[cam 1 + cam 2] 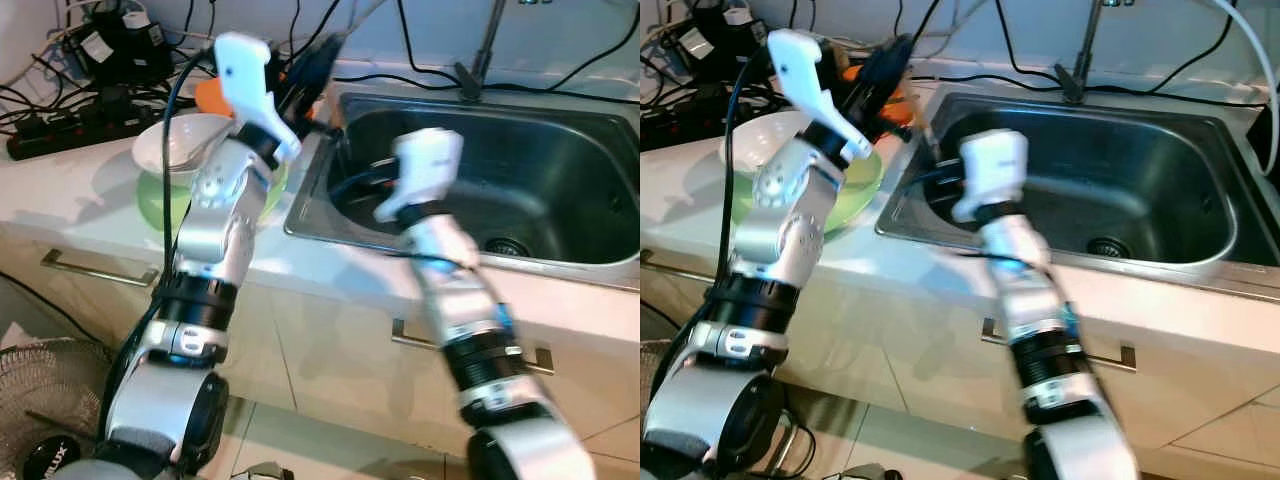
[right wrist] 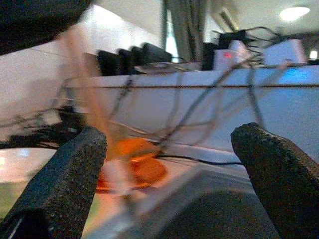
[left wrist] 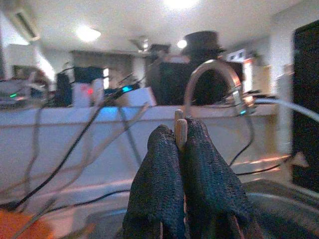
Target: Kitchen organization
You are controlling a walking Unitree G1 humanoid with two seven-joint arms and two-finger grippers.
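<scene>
Counter (image 1: pixel 80 190) with sink, seen from the head cameras. At the counter's back left corner lies a power strip (image 1: pixel 70 135) among tangled cables, well apart from the basin, presumably to keep it dry. Nearer the front edge, just beside the sink's left rim, a white bowl (image 1: pixel 175 145) with a spoon in it rests nested in a green bowl (image 1: pixel 160 205), a stack that looks awaiting sorting; something orange (image 1: pixel 208 95) lies behind it.

The left claw (image 3: pixel 180 142) is raised over the counter's strip between bowls and sink, its two pads pressed together on thin pale sticks (image 3: pixel 180 130), probably chopsticks, whose tips show just above the pads. The tight pinch and upright carriage suit carrying slender pieces without letting them slip.

The right claw (image 2: pixel 169 164) reaches over the left rim of the sink (image 1: pixel 520 170), fingers spread wide with nothing between them, likely placed to receive or fetch an item. The basin appears bare around its drain (image 1: pixel 505 245).
</scene>
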